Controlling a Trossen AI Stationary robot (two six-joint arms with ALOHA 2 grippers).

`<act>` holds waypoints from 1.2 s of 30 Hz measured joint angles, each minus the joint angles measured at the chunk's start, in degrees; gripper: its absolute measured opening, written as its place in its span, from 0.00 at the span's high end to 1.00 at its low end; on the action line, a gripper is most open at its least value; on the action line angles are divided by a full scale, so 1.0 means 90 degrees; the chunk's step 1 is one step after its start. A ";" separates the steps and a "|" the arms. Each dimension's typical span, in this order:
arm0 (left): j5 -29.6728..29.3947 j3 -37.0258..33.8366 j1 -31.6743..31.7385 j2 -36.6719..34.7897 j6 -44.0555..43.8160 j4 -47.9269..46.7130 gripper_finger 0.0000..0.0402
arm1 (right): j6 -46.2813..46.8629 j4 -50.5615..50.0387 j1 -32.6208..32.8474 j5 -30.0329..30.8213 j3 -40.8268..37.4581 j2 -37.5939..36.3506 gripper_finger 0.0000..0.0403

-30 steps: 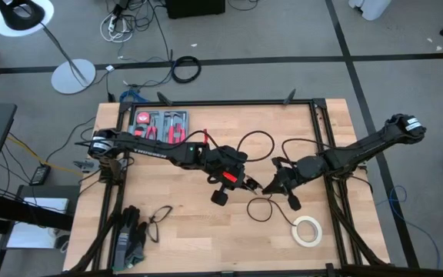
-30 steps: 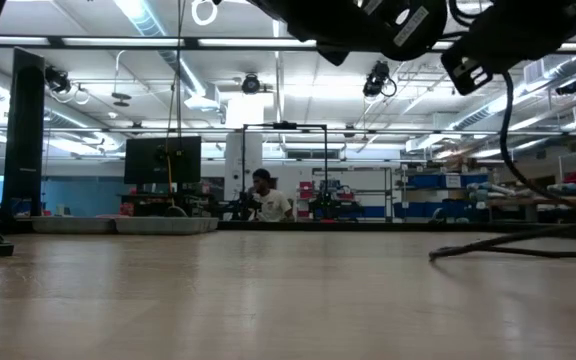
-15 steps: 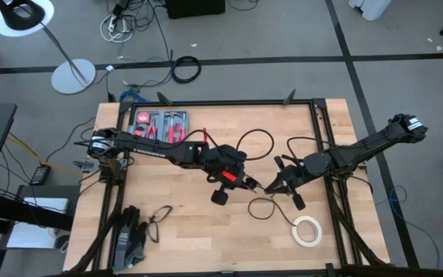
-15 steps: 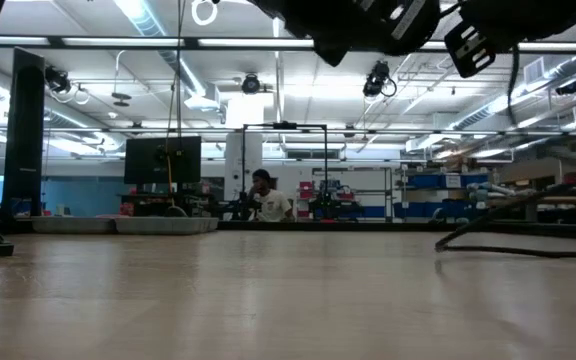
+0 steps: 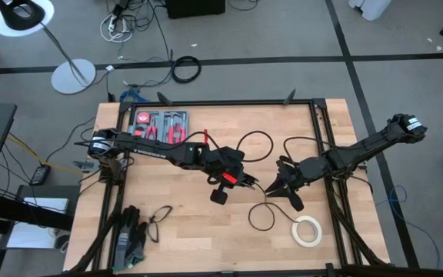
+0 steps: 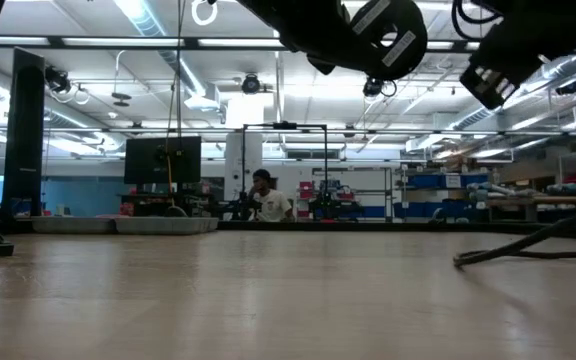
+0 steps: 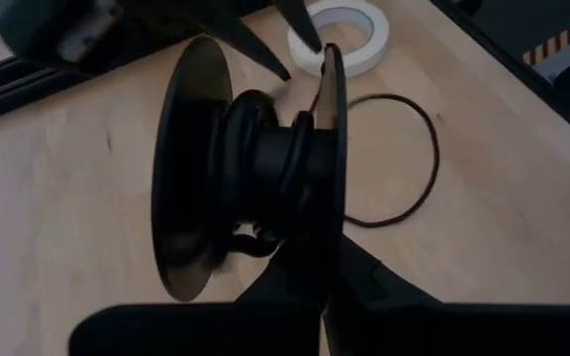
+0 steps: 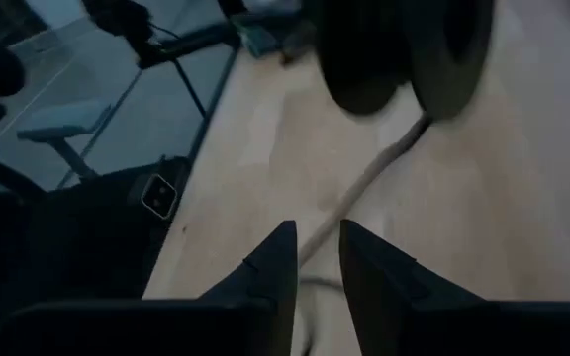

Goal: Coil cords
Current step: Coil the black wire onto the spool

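Holding spool, left gripper clamped; cord just beside right gripper, part-open, empty.

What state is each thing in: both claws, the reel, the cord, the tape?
Left gripper: shut on the spool.
Right gripper: open, beside the cord.
Spool: held up, cord partly wound on.
Cord: rest loose, looped on the table.
Tape roll: lying flat.

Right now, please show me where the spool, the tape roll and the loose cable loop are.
spool (image 7: 255,183): left wrist view, on its dark core.
tape roll (image 5: 308,230): high view, on its white ring.
cable loop (image 7: 431,148): left wrist view, on the thin cord.
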 joint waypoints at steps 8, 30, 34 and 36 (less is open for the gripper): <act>-0.0203 0.0000 -0.0003 0.0000 0.0214 0.0092 1.00 | 0.0734 -0.0315 -0.0006 0.0419 0.0000 0.0214 0.81; -0.0605 0.0440 -0.0108 0.0005 0.0517 -0.0080 1.00 | 0.1177 0.0604 0.0049 0.1308 0.0000 0.2332 0.81; -0.0677 0.0440 -0.0126 0.0005 0.0520 -0.0018 1.00 | 0.1177 0.1099 0.0101 0.1289 -0.0116 0.2429 0.81; -0.0705 0.0440 -0.0126 0.0005 0.0520 0.0012 1.00 | 0.1157 0.1464 0.0109 0.1300 -0.0243 0.2426 0.81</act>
